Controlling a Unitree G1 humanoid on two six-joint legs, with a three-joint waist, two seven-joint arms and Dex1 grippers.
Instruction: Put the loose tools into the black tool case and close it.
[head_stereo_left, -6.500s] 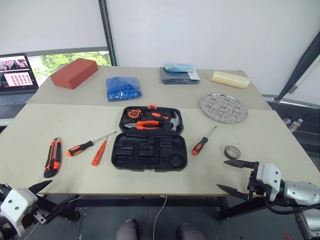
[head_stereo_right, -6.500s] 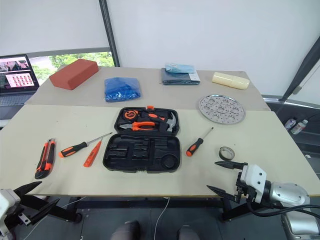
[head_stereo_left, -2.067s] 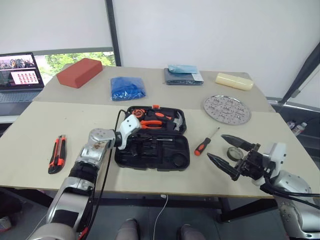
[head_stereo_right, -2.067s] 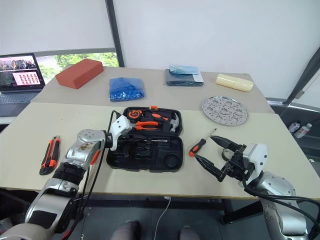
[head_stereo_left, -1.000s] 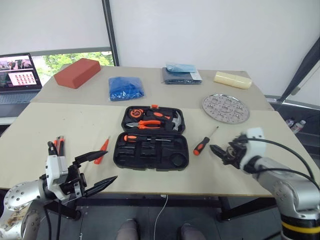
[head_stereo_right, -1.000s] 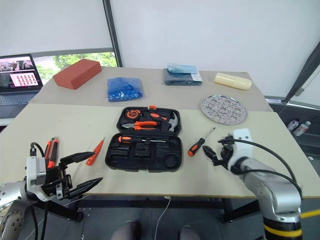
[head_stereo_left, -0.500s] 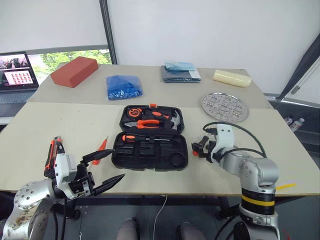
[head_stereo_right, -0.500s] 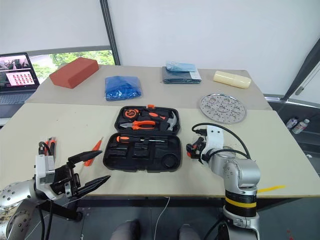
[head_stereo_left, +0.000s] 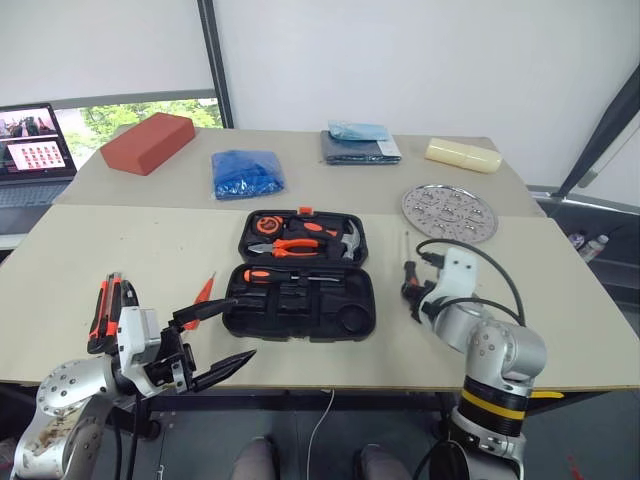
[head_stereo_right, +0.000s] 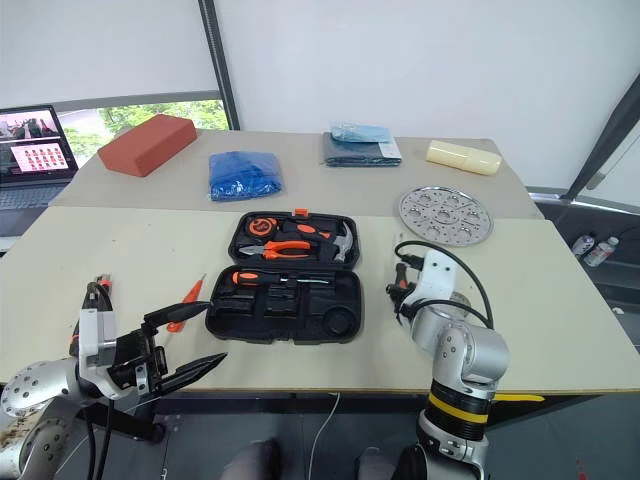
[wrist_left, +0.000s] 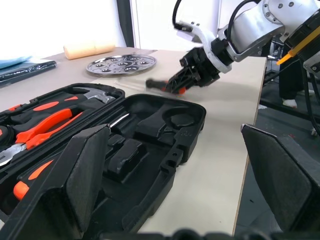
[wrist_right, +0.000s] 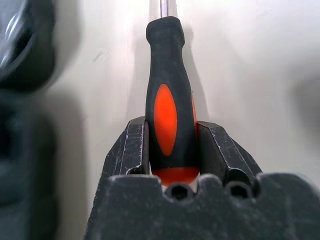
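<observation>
The black tool case (head_stereo_left: 340, 322) lies open mid-table. Its far half holds orange pliers and a hammer, and an orange-black screwdriver (head_stereo_left: 290, 275) rests in the near half. Just right of the case, my right gripper (head_stereo_left: 409, 287) is shut on the handle of a second orange-black screwdriver (wrist_right: 167, 75), whose shaft points away from me, low over the table. A slim orange tester screwdriver (head_stereo_left: 207, 288) and an orange-black utility knife (head_stereo_left: 103, 305) lie left of the case. My left gripper (head_stereo_left: 225, 335) hangs open at the table's front left edge, holding nothing.
A round perforated metal tray (head_stereo_left: 449, 213) sits behind the right gripper. Along the far table are a red block (head_stereo_left: 148, 142), a blue bag (head_stereo_left: 248, 173), folded cloth (head_stereo_left: 360, 147) and a beige roll (head_stereo_left: 462, 155). A laptop (head_stereo_left: 30, 140) stands far left.
My right gripper has closed on the screwdriver's handle and rolled, so the shaft now points away from me. The left gripper has moved and stayed open.
</observation>
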